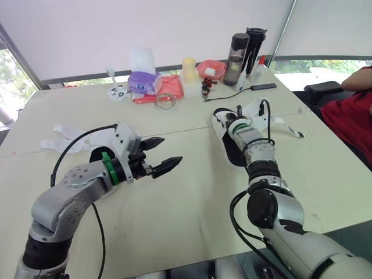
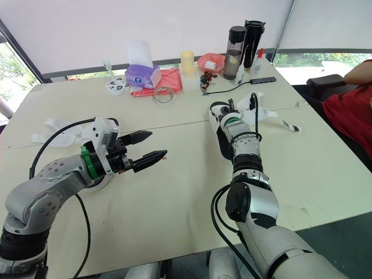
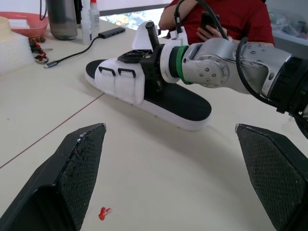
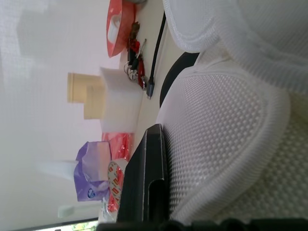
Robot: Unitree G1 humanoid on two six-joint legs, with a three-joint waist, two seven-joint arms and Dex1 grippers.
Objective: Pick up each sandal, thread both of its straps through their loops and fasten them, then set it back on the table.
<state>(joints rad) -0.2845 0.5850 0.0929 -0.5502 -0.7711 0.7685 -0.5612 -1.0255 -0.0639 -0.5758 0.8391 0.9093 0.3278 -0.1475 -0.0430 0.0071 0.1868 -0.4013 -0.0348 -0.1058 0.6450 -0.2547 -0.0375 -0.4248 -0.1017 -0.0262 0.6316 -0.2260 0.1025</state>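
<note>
A white-strapped sandal with a black sole [image 1: 233, 154] lies on the table's right half, heel toward me. My right gripper [image 1: 229, 118] is at its far end, shut on the white mesh strap [image 3: 120, 82]. One black finger [image 4: 149, 178] presses flat against the mesh; the other is hidden behind it. The second sandal [image 1: 68, 135] lies at the left with its white straps spread loose, partly behind my left arm. My left gripper [image 1: 165, 153] hovers open and empty over the bare table between the two sandals.
Along the far edge stand a purple tissue pack [image 1: 144, 81], a tape roll [image 1: 165, 101], a red bowl [image 1: 210, 70], two dark bottles [image 1: 237, 58] and a black device with a cable [image 1: 263, 86]. A person in red [image 1: 349, 116] sits at the right.
</note>
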